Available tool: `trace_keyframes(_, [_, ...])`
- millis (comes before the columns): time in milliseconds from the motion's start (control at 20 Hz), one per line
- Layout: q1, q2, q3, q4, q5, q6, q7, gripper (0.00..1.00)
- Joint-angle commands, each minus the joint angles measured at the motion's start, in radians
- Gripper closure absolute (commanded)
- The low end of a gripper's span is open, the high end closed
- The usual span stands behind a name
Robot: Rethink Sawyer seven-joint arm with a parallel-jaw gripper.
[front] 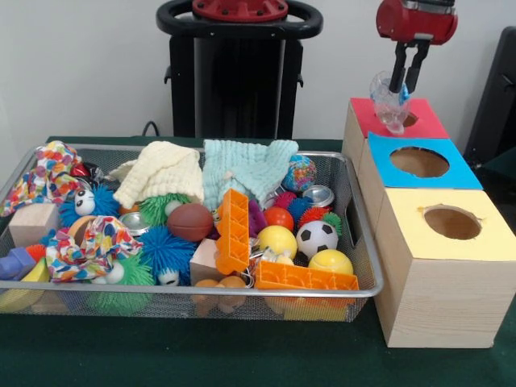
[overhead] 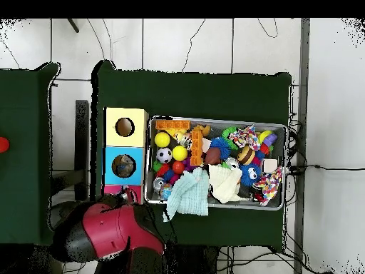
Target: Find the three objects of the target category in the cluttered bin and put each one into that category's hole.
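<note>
Clear, thin plastic bottle (front: 390, 101) is hanging pinched by its crumpled body between the closed jaws of the red and black gripper (front: 407, 83), just above the hole in the pink-topped wooden box (front: 425, 125). It is looking light, slick and easily crushed, so a grip on the body is suiting it best.

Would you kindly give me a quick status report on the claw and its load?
Claw shut on clear plastic object. Hanging over red box, at its hole. Nothing in the way.
</note>
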Motion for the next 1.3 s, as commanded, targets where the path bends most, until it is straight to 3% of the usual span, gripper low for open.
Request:
trace_keyframes(50, [0.018, 0.049, -0.041, -0.084, 0.050, 0.041, 0.247, 1.00])
trace_keyframes(650, [0.048, 0.045, -0.082, -0.125, 0.078, 0.073, 0.235, 1.00])
trace_keyframes(950, [0.072, 0.078, -0.110, -0.162, 0.087, 0.095, 0.244, 1.00])
trace_keyframes(1300, [0.094, 0.154, -0.126, -0.163, 0.115, 0.043, 0.270, 1.00])
